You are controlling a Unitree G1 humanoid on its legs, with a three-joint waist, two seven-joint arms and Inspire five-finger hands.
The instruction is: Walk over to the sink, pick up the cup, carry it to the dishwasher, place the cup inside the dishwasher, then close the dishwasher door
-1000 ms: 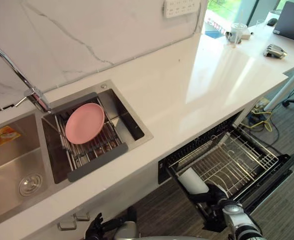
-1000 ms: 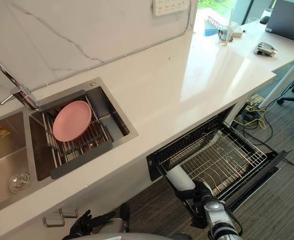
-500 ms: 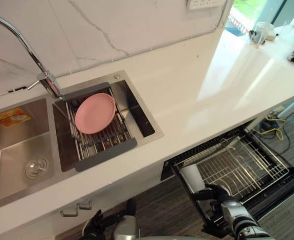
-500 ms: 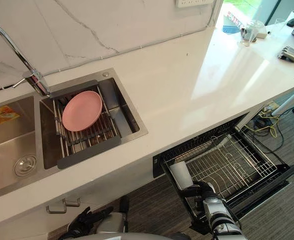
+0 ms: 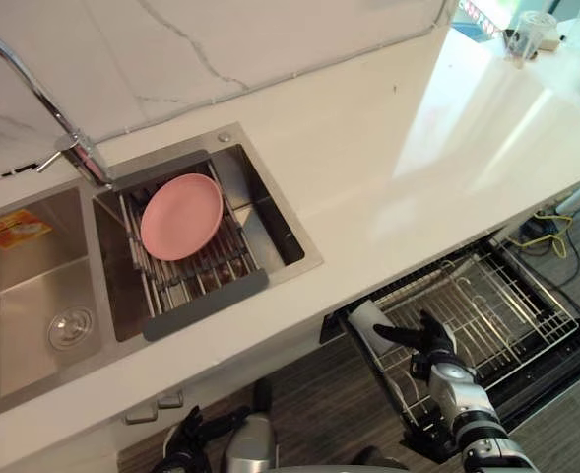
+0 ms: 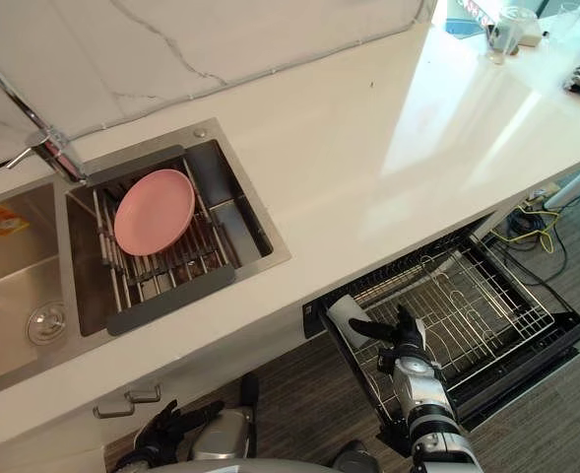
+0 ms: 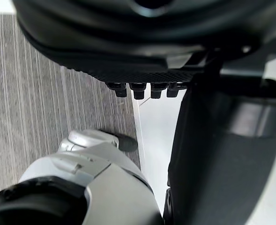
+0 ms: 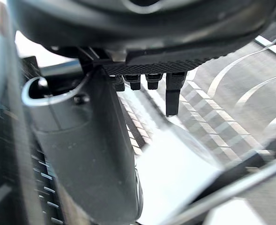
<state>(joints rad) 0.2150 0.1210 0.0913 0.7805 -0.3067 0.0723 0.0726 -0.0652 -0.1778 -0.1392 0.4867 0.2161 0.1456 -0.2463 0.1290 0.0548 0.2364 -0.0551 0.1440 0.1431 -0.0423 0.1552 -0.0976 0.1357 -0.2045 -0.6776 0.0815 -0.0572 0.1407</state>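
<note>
The white cup [image 5: 366, 323] lies on its side in the near-left corner of the pulled-out dishwasher rack [image 5: 491, 313], seen too as a pale shape [image 8: 175, 173] past my right hand's fingers. My right hand [image 5: 429, 347] hovers just right of the cup, open, fingers spread, thumb [image 8: 91, 154] apart from it. The dishwasher door [image 5: 570, 360] hangs open under the rack. My left hand [image 5: 193, 439] hangs low by the cabinet front, fingers relaxed and empty.
A pink plate [image 5: 181, 217] rests on a drying rack in the right basin of the steel sink [image 5: 33, 296], under the faucet [image 5: 33, 89]. The white countertop [image 5: 398, 148] runs above the dishwasher. A glass [image 5: 531, 34] stands at its far end.
My right hand has opened and let go of the cup, which now lies in the rack's corner. The camera has shifted; the left hand stays low.
</note>
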